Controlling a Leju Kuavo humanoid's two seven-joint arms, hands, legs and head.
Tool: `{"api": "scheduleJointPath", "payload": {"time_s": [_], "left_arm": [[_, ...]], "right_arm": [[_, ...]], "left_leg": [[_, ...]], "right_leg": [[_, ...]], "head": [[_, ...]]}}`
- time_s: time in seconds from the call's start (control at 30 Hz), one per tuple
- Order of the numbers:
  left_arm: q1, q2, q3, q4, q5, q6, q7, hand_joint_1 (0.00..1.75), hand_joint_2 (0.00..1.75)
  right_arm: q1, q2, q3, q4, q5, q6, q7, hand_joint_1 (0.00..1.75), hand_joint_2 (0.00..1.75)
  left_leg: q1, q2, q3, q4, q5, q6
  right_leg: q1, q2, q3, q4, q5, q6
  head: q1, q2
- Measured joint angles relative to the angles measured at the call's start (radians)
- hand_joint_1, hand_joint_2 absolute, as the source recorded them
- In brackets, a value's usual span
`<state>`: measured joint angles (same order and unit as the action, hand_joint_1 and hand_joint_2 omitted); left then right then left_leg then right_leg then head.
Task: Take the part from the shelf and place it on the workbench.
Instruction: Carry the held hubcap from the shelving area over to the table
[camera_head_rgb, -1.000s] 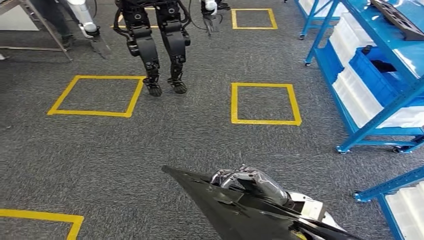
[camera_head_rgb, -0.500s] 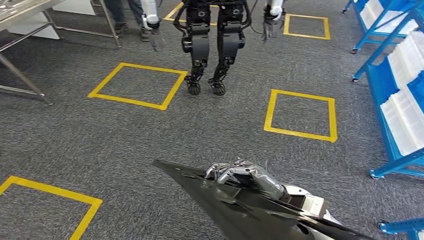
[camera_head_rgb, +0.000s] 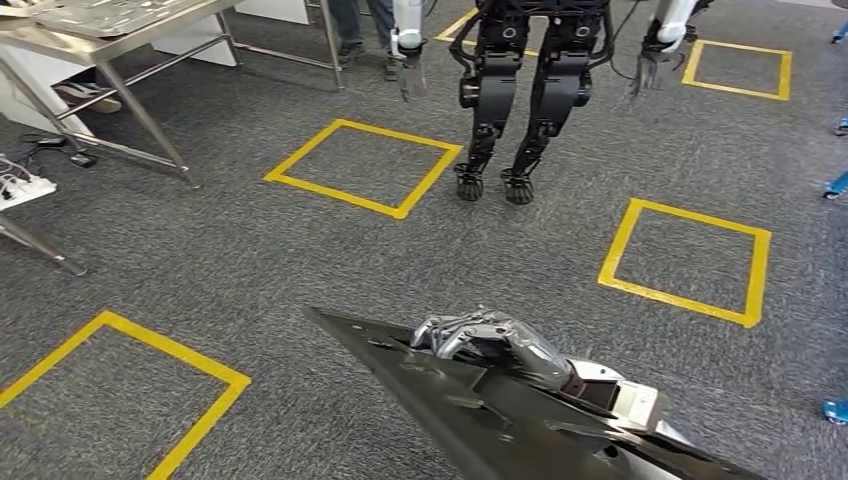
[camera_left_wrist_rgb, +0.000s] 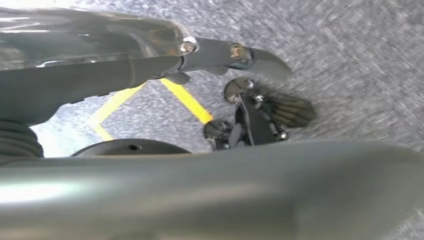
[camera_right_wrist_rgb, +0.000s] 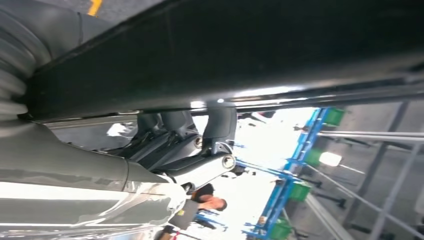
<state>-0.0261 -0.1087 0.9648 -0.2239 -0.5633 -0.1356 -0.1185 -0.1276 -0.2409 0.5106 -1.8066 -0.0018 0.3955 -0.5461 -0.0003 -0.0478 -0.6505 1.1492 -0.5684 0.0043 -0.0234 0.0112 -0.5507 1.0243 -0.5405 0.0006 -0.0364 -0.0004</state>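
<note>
The right hand (camera_head_rgb: 490, 338) has its fingers curled over the upper edge of the part (camera_head_rgb: 470, 410), a long flat black panel, and holds it tilted above the carpet (camera_head_rgb: 250, 260). The part's pointed tip sticks out past the fingers to the hand's left. The left hand (camera_left_wrist_rgb: 150, 65) hangs over the floor; whether its fingers are open or closed cannot be told. Yellow squares (camera_head_rgb: 362, 165) are taped on the carpet ahead of the right hand. Farther ahead stands another robot (camera_head_rgb: 525, 80). Far ahead to the left is the metal desk (camera_head_rgb: 120, 25).
</note>
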Motion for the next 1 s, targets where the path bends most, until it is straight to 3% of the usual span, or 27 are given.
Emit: {"api": "scheduleJointPath", "payload": {"time_s": [0.07, 0.1, 0.13, 0.2, 0.27, 0.33, 0.4, 0.47, 0.53, 0.6, 0.63, 0.67, 0.7, 0.77, 0.83, 0.9, 0.93, 1.0], "left_arm": [[-0.003, 0.000, 0.000, 0.000, -0.002, -0.001, -0.002, 0.00, 0.00], [-0.002, 0.000, 0.000, 0.000, -0.004, -0.002, -0.002, 0.00, 0.00], [0.000, 0.000, 0.000, 0.000, -0.006, -0.002, -0.002, 0.00, 0.00], [0.004, 0.000, 0.000, 0.000, -0.010, -0.002, -0.003, 0.00, 0.00], [0.002, 0.000, 0.001, 0.000, -0.010, -0.002, -0.004, 0.00, 0.00], [0.000, 0.000, 0.001, 0.000, -0.010, -0.002, -0.006, 0.00, 0.00], [0.001, 0.000, 0.002, 0.000, -0.010, -0.002, -0.009, 0.00, 0.00], [0.001, 0.001, 0.005, 0.000, -0.010, -0.003, -0.013, 0.00, 0.00], [-0.003, 0.001, 0.007, 0.000, -0.012, -0.004, -0.015, 0.00, 0.00], [-0.007, 0.001, 0.009, 0.000, -0.017, -0.006, -0.016, 0.00, 0.00], [-0.007, 0.001, 0.009, 0.000, -0.021, -0.006, -0.016, 0.00, 0.00], [-0.007, 0.001, 0.009, 0.000, -0.027, -0.006, -0.016, 0.00, 0.00], [-0.007, 0.001, 0.009, 0.000, -0.033, -0.006, -0.017, 0.00, 0.00], [-0.010, 0.000, 0.008, 0.000, -0.045, -0.006, -0.018, 0.00, 0.00], [-0.011, -0.001, 0.008, 0.000, -0.051, -0.006, -0.022, 0.00, 0.00], [-0.009, 0.000, 0.008, 0.000, -0.053, -0.006, -0.025, 0.00, 0.00], [-0.008, 0.000, 0.008, 0.000, -0.053, -0.005, -0.026, 0.00, 0.00], [-0.011, 0.000, 0.008, 0.000, -0.053, -0.004, -0.026, 0.00, 0.00]], "right_arm": [[0.002, 0.000, 0.000, -0.001, -0.001, 0.002, 0.000, 1.75, 1.75], [0.002, 0.000, 0.000, -0.001, -0.001, 0.003, 0.000, 1.75, 1.75], [0.003, 0.000, 0.000, -0.001, -0.002, 0.004, 0.000, 1.75, 1.75], [0.003, 0.000, 0.001, -0.001, -0.004, 0.006, -0.001, 1.75, 1.75], [0.003, 0.000, 0.000, -0.001, -0.007, 0.010, -0.002, 1.75, 1.75], [0.002, 0.000, 0.001, -0.001, -0.009, 0.014, -0.002, 1.75, 1.75], [-0.001, 0.000, 0.002, -0.001, -0.009, 0.016, -0.002, 1.75, 1.75], [-0.004, 0.001, 0.003, -0.001, -0.010, 0.017, -0.002, 1.75, 1.75], [-0.003, 0.000, 0.003, 0.001, -0.011, 0.018, -0.002, 1.75, 1.75], [0.004, -0.001, 0.003, 0.004, -0.012, 0.018, -0.002, 1.75, 1.75], [0.007, -0.002, 0.002, 0.005, -0.012, 0.018, -0.003, 1.75, 1.75], [0.011, -0.004, 0.001, 0.006, -0.012, 0.017, -0.006, 1.75, 1.75], [0.015, -0.006, -0.002, 0.006, -0.012, 0.017, -0.011, 1.75, 1.75], [0.024, -0.015, -0.010, 0.006, -0.011, 0.016, -0.027, 1.75, 1.75], [0.034, -0.022, -0.018, 0.006, -0.009, 0.016, -0.043, 1.75, 1.75], [0.038, -0.024, -0.024, 0.006, -0.006, 0.016, -0.053, 1.75, 1.75], [0.039, -0.024, -0.027, 0.006, -0.005, 0.017, -0.056, 1.75, 1.75], [0.043, -0.024, -0.032, 0.005, -0.003, 0.020, -0.059, 1.75, 1.75]], "left_leg": [[0.007, 0.028, -0.063, 0.118, -0.045, -0.011], [0.010, 0.034, -0.081, 0.150, -0.048, -0.015], [0.013, 0.038, -0.081, 0.146, -0.033, -0.018], [0.015, 0.061, -0.032, 0.042, 0.034, -0.019], [0.005, 0.108, 0.018, -0.059, 0.072, -0.009], [-0.007, 0.129, 0.029, -0.085, 0.068, 0.008], [-0.007, 0.108, 0.031, -0.092, 0.066, 0.023], [-0.002, 0.087, 0.038, -0.099, 0.067, 0.036], [0.000, 0.062, 0.041, -0.101, 0.066, 0.046], [-0.001, 0.032, 0.044, -0.101, 0.064, 0.049], [-0.001, 0.017, 0.047, -0.101, 0.063, 0.050], [-0.001, 0.001, 0.051, -0.100, 0.062, 0.050], [-0.001, -0.014, 0.055, -0.100, 0.060, 0.049], [-0.002, -0.044, 0.058, -0.097, 0.056, 0.043], [0.000, -0.067, 0.053, -0.097, 0.055, 0.034], [0.004, -0.083, 0.049, -0.099, 0.055, 0.023], [0.003, -0.075, 0.046, -0.091, 0.048, 0.018], [0.001, -0.028, 0.017, -0.028, 0.010, 0.007]], "right_leg": [[0.002, -0.034, 0.005, 0.000, -0.007, -0.003], [0.001, -0.049, 0.008, 0.000, -0.011, -0.002], [0.001, -0.064, 0.012, 0.000, -0.015, 0.000], [0.001, -0.089, 0.024, 0.000, -0.025, 0.005], [0.005, -0.109, 0.035, 0.001, -0.035, 0.015], [0.010, -0.129, 0.042, 0.000, -0.042, 0.026], [0.007, -0.142, 0.053, -0.003, -0.051, 0.036], [0.003, -0.097, 0.045, 0.034, -0.080, 0.042], [0.002, -0.036, -0.015, 0.154, -0.137, 0.042], [0.004, -0.019, -0.087, 0.272, -0.169, 0.042], [0.004, -0.017, -0.103, 0.287, -0.156, 0.042], [0.004, -0.013, -0.101, 0.259, -0.122, 0.041], [0.004, -0.003, -0.083, 0.198, -0.075, 0.039], [0.001, 0.040, -0.040, 0.071, -0.008, 0.034], [0.002, 0.065, -0.022, 0.020, 0.002, 0.028], [0.001, 0.047, -0.016, 0.012, 0.001, 0.020], [-0.001, 0.036, -0.013, 0.010, 0.001, 0.014], [-0.006, 0.006, -0.006, 0.005, -0.001, 0.004]], "head": [[0.000, 0.000], [0.000, 0.000], [0.000, 0.000], [0.000, 0.000], [0.000, 0.000], [0.000, 0.000], [0.001, 0.000], [0.002, 0.000], [0.003, 0.000], [0.004, 0.000], [0.004, 0.000], [0.004, 0.000], [0.004, 0.000], [0.004, 0.000], [0.003, 0.000], [0.003, 0.000], [0.003, 0.000], [0.002, 0.000]]}}
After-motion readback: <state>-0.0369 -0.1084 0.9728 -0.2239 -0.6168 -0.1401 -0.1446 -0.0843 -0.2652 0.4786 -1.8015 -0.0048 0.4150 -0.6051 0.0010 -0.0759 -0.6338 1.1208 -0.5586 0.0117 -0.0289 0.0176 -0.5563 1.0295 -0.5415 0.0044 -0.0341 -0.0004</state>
